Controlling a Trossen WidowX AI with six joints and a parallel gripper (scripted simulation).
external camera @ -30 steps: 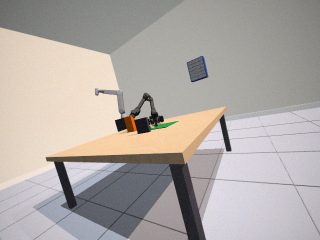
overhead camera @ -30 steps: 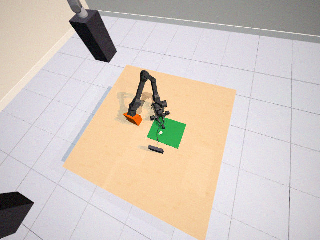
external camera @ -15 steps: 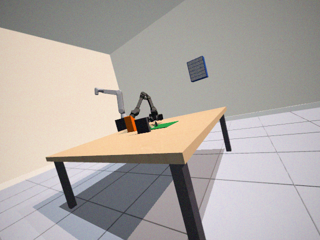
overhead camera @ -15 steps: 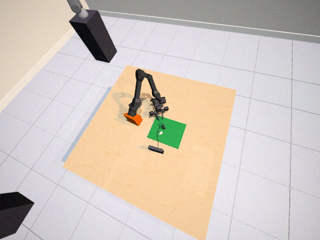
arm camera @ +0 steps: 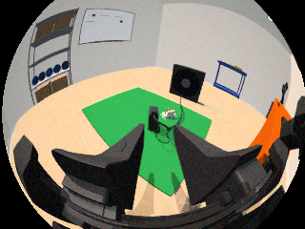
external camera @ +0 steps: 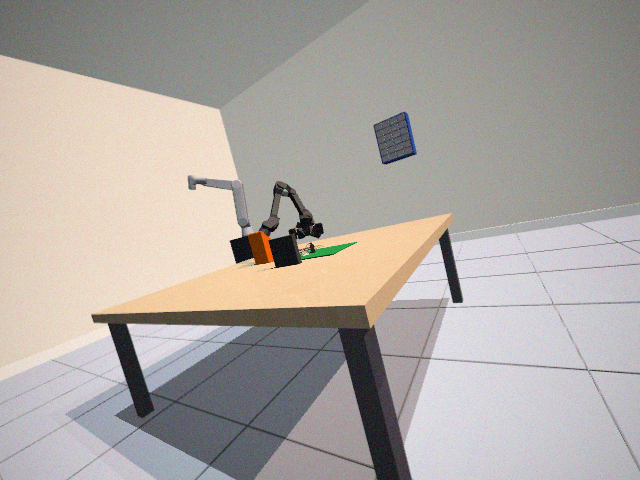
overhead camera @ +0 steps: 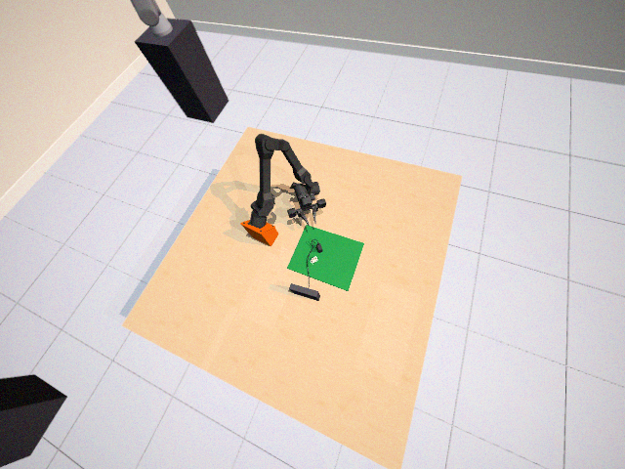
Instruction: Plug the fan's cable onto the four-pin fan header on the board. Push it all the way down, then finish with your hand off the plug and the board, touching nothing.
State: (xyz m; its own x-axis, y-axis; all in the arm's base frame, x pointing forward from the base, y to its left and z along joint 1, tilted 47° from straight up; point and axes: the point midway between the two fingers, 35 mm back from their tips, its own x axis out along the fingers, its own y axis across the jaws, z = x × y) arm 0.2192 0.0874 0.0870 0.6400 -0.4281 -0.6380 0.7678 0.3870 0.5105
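Wrist view: at the left, the green board (overhead camera: pixel 338 270) (external camera: pixel 333 251) (arm camera: pixel 114 112) lies flat on the surface (overhead camera: pixel 262 353) (external camera: pixel 248 289) (arm camera: pixel 43 114), probably so the header can be reached from above. Next comes the dark plug (overhead camera: pixel 318 247) (external camera: pixel 311 247) (arm camera: pixel 152 119), over the board and just left of the white header (overhead camera: pixel 313 259) (external camera: pixel 305 254) (arm camera: pixel 169 114), not on its pins. It looks upright, long axis roughly vertical; which end carries the socket I cannot tell. That stance would suit a grip on its sides, though it still has to come across to the pins, which point up.

The tool (overhead camera: pixel 310 229) (external camera: pixel 303 236) (arm camera: pixel 159 128) is at the near side, fingers moderately spread, nothing between them, apart from the plug. Further right, the cable (overhead camera: pixel 308 267) (arm camera: pixel 181 112) loops on the board and runs far to the upright fan (overhead camera: pixel 304 291) (external camera: pixel 285 251) (arm camera: pixel 187 82), which anchors it; slack seems enough, but a loop could snag. Rightmost is the orange base (overhead camera: pixel 260 233) (external camera: pixel 261 248) (arm camera: pixel 274 129). Seating remains undone.
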